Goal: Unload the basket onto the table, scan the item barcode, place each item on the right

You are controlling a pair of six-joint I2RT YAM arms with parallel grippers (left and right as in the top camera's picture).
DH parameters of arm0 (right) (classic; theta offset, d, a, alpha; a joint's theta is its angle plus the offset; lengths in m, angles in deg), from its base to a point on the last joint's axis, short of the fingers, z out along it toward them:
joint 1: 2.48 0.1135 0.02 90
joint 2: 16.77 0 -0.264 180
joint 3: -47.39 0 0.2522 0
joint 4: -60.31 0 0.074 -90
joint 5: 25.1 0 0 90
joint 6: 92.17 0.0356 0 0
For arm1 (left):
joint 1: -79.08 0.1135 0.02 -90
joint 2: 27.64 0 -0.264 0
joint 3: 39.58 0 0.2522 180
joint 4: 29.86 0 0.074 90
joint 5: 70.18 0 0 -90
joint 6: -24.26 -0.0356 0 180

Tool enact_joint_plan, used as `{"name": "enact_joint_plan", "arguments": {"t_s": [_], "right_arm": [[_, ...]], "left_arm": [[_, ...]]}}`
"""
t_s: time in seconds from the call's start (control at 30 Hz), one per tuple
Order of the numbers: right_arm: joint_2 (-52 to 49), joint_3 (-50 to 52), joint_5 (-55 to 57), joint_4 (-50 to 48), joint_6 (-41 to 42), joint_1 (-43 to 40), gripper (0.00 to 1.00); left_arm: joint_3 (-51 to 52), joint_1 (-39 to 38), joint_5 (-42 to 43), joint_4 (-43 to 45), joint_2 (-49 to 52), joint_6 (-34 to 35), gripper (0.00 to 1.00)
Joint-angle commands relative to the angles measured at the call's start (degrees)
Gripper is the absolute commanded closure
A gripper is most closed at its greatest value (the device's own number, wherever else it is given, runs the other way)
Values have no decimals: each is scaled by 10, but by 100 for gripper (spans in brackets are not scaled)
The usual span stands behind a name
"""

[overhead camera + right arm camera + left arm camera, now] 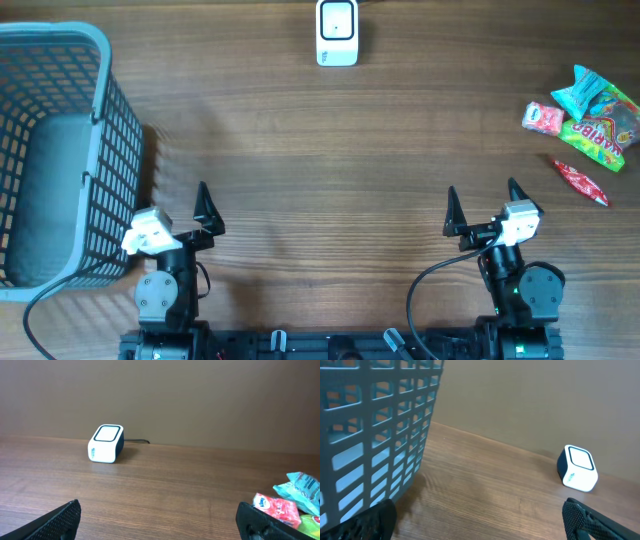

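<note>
Surface: brown wood-grain table (300,150), with a plain beige wall behind it in the wrist views.
Left gripper (476,510): jaws spread wide, nothing between them; on the robot's side of the scanner, offset to its left.
Right gripper (482,195): jaws spread wide, holding nothing; on the robot's side of the scanner, offset to its right.
Scanner: white box-shaped barcode scanner with dark sides (337,32), at the far table edge, window facing up, dark cable trailing behind it.
Items: cluster of colourful plastic snack packets (590,120), lying flat on the table well to the right of the scanner and nearer the robot.
Basket: grey-blue plastic lattice basket (100,60), well to the left of the scanner, just beside the left gripper.
</note>
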Motion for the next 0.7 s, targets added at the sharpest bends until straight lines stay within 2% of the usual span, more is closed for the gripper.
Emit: {"name": "enact_joint_plan", "arguments": {"t_s": [0.0, 0.07, 0.23, 0.67], "right_arm": [[0, 0, 6, -2, -1, 1, 0], [0, 0, 6, -2, -1, 1, 0], [0, 0, 6, -2, -1, 1, 0], [0, 0, 6, -2, -2, 1, 0]], "left_arm": [[6, 3, 22, -1, -5, -29, 0], [6, 3, 22, -1, -5, -31, 0], [5, 3, 73, -6, -5, -97, 0], [5, 3, 107, -8, -5, -122, 0]]}}
